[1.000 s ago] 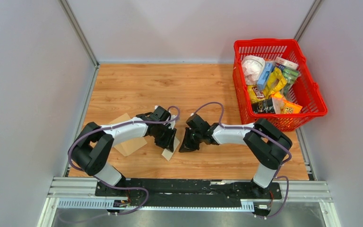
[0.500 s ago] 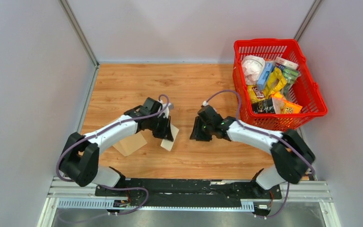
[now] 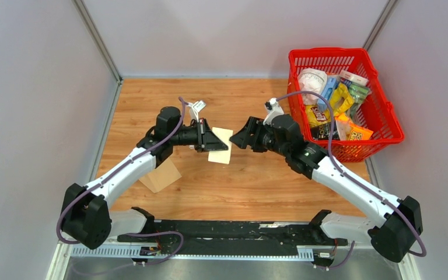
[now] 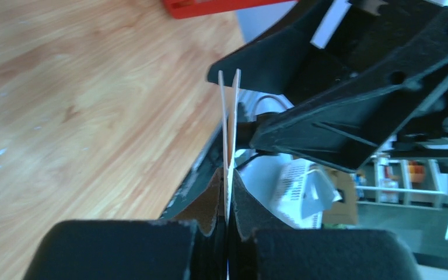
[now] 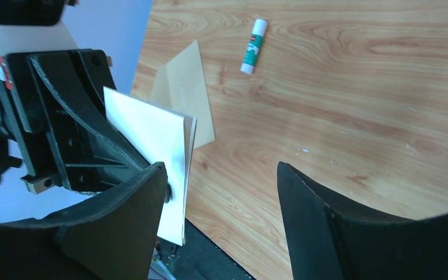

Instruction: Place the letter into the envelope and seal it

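- Two black pads of the left gripper (image 3: 209, 140) are pressed flat together on one edge of the letter (image 3: 220, 146), which hangs in the air above the table (image 3: 251, 181).
- The letter is a thin white sheet folded double. Seen edge-on from the left wrist, its two layers (image 4: 229, 128) part slightly at the far end.
- From above it is a rectangle with its long sides running away from the arm bases. The free edge points at the right gripper (image 3: 242, 135).
- The right gripper faces it with its jaws wide apart and nothing between the pads (the free edge sits just beside one finger (image 5: 134, 221); contact cannot be told).
- The envelope (image 3: 160, 175), flat tan paper with a pointed flap, lies on the wood-grain table under the left arm, well apart from the letter.
- A small glue stick (image 5: 252, 45), white with a green label, lies on the table beyond the envelope.
- A red plastic mesh basket (image 3: 326, 51) of snack packets stands at the far right.
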Tool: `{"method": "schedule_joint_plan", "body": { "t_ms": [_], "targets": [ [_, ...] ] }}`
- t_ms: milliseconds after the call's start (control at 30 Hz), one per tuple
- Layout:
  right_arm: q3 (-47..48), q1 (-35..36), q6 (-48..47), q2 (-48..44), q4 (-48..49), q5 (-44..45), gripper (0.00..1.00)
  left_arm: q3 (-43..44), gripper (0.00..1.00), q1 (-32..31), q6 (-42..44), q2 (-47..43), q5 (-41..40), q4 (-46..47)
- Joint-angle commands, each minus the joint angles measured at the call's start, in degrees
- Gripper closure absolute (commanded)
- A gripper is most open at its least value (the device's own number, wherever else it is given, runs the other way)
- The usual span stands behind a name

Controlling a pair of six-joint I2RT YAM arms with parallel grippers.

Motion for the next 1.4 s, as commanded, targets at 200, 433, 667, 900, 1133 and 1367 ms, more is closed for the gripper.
{"method": "schedule_joint_plan", "body": {
  "t_ms": [200, 433, 667, 900, 1133, 1367],
  "targets": [
    [2.23, -1.44, 5.41, 0.79, 13.72, -6.94, 0.31, -4.10, 1.00, 0.39, -15.89, -3.10, 6.26, 21.15],
    [2.32, -1.44, 10.51, 3.34, 18.74, -11.96, 0.46, -4.36, 1.00, 0.48, -16.87, -2.49, 6.35, 23.18],
    [3.37, -1.44, 10.08, 3.17, 15.93, -9.33, 0.86, -4.80, 0.84, 0.40, -16.43, -2.40, 6.44, 22.40],
    [5.31, -2.93, 7.01, 3.17, 12.41, -8.35, 1.00, -4.98, 0.63, 0.66, -12.48, -4.86, 5.82, 15.90],
    [6.10, -4.25, 5.25, 4.31, 11.36, -12.83, 1.00, -6.56, 0.72, 2.85, -11.33, -6.97, 5.82, 13.78],
    [5.40, -4.25, 7.17, 4.93, 13.45, -15.21, 0.67, -6.56, 1.00, 2.94, -11.16, -6.71, 5.73, 14.04]
  ]
}}
